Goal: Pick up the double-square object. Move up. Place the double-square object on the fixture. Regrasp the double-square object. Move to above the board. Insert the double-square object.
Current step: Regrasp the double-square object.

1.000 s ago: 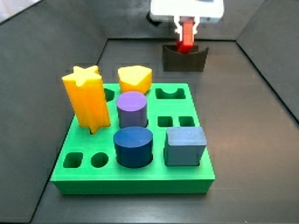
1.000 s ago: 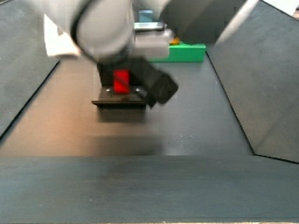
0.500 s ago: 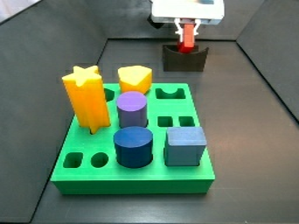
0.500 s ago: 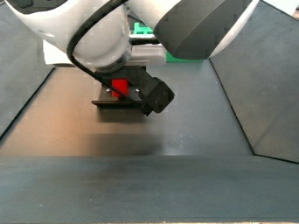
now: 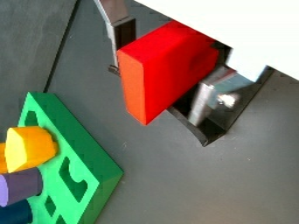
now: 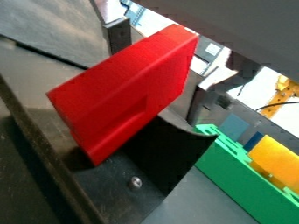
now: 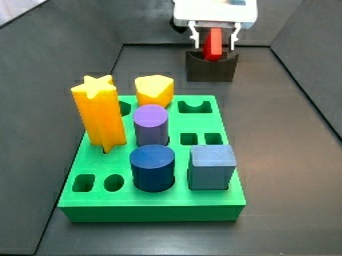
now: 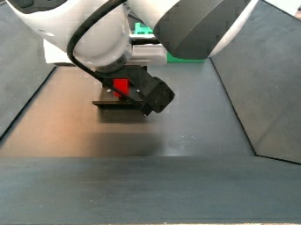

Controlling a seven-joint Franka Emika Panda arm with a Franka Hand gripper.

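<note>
The double-square object (image 7: 214,43), a bright red block, stands in the notch of the dark fixture (image 7: 211,68) at the far end of the floor. My gripper (image 7: 214,40) hangs tilted over it and is open, one finger on each side of the block. Both wrist views show the red block (image 5: 170,74) (image 6: 128,96) large between the silver fingers (image 5: 114,26) (image 6: 117,39), with a wide gap at the pad. It leans on the fixture's curved edge (image 6: 163,162). From the opposite side view the arm covers most of the block (image 8: 120,86).
The green board (image 7: 154,212) lies nearer the front with a yellow star (image 7: 96,110), a yellow peg (image 7: 154,90), a purple cylinder (image 7: 150,125), a blue cylinder (image 7: 152,167) and a blue-grey cube (image 7: 211,166). Dark walls line both sides of the floor.
The fingers have spread away from the red block, which stays in the fixture's notch. The arm held still over the fixture.
</note>
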